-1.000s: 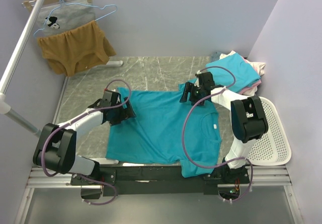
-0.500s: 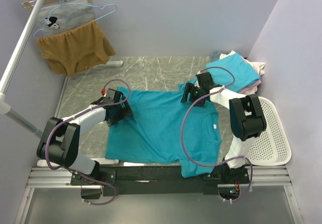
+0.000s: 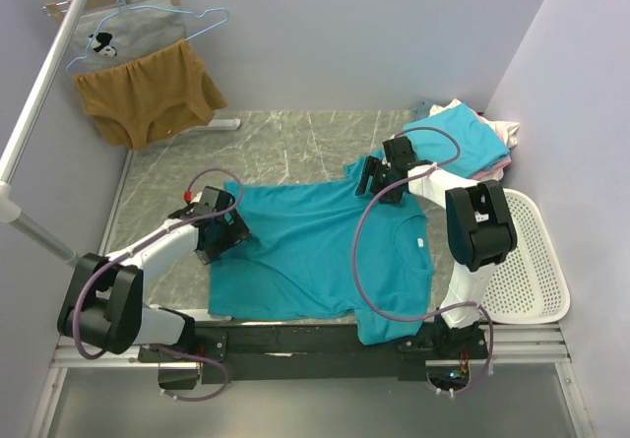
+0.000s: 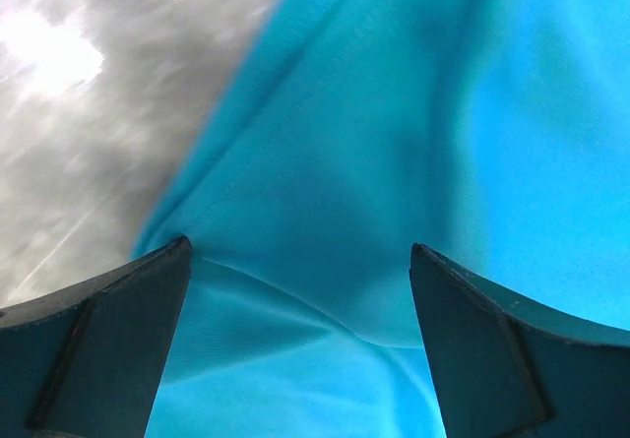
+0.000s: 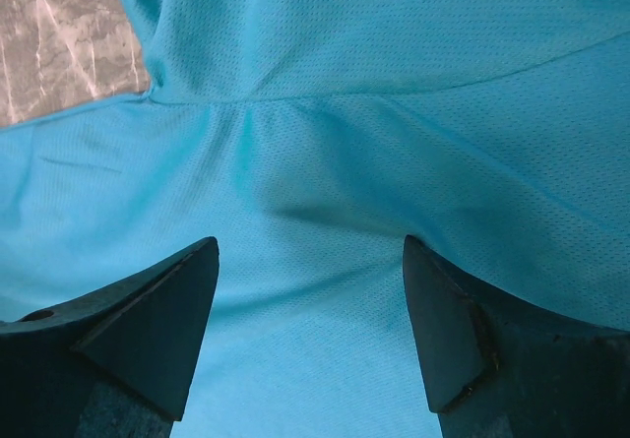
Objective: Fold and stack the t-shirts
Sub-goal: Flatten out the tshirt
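Observation:
A teal t-shirt lies spread across the middle of the grey marble table. My left gripper rests on its left edge, jaws wide open. In the left wrist view the left gripper has a low ridge of teal cloth between its fingertips. My right gripper sits on the shirt's far right shoulder, also open. The right wrist view shows the right gripper over the teal mesh cloth near a seam. More t-shirts are piled at the back right, a turquoise one on top.
A white perforated tray lies at the right edge. At the back left a mustard-brown garment and a grey printed one hang from a slanted metal pole. A small white object lies by the far wall.
My left gripper has moved toward the near side and slightly left along the shirt's left edge. The shirt's far left corner has shifted nearer, and the right gripper has edged farther away.

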Robot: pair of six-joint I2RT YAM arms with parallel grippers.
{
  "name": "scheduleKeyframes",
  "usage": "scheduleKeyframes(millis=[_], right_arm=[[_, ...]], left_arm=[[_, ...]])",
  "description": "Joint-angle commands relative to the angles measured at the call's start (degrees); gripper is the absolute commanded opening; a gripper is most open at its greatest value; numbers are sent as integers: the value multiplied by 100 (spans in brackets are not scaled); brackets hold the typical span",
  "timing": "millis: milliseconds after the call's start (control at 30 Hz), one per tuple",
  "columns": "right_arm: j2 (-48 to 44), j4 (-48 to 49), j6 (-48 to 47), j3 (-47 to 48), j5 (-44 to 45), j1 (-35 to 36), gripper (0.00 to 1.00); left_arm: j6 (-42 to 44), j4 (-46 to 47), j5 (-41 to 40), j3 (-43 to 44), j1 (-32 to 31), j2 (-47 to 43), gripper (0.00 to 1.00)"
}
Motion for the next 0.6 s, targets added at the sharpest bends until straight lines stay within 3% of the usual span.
scheduleKeyframes(millis=[0,133,367,567], right_arm=[[199,-282,7,-38,366,-31,82],[128,-264,-54,-47,384,-31,82],[5,-238,-239,-38,156,-31,82],[-635,184,-196,-336,-153,-40,82]], left_arm=[[-408,-1102,-654,-69,35,-329,100],[-602,-1305,-928,2,70,-593,99],[4,-394,-920,598,141,-1016,99],[716,426,-559,1677,150,281,99]])
